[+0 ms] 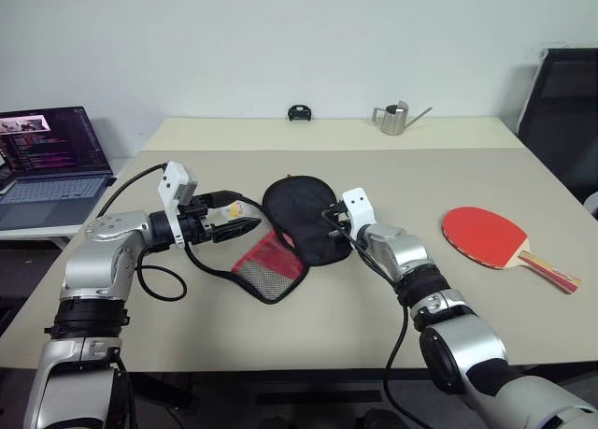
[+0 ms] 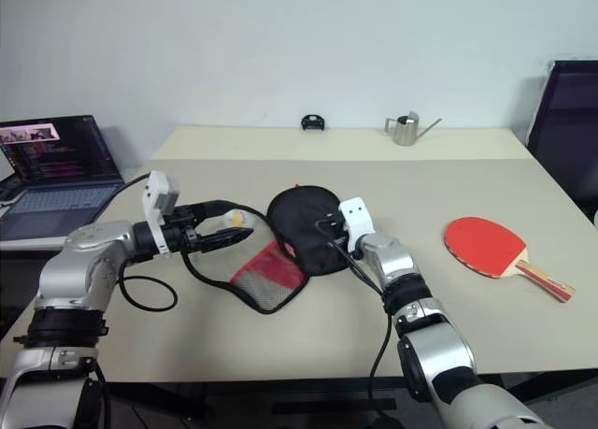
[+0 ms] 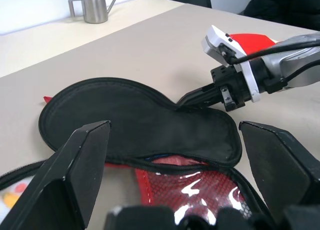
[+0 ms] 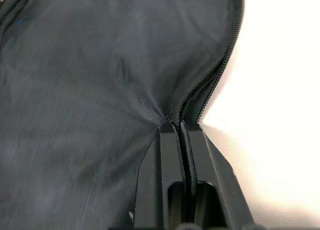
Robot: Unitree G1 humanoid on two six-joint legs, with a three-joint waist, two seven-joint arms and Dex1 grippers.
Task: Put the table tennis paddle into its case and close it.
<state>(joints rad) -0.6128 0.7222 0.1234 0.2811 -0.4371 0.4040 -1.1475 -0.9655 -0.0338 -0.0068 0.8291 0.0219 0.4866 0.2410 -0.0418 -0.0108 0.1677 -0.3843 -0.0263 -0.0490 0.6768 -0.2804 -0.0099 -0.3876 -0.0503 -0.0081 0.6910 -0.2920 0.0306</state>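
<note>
The case lies unzipped in the middle of the table, its black flap uppermost and its red half with the mesh pocket spread toward me. My right gripper is shut on the zip edge of the black flap, at the flap's right side. My left gripper is held open just left of the case, and the flap lies beyond its wide-spread fingers. The table tennis paddle rests red face up on the table to the right, with its handle pointing toward the table's right front.
An open laptop sits on a side surface at the far left. A metal watering can and a small black object stand on the rear table. A black chair stands at the right edge.
</note>
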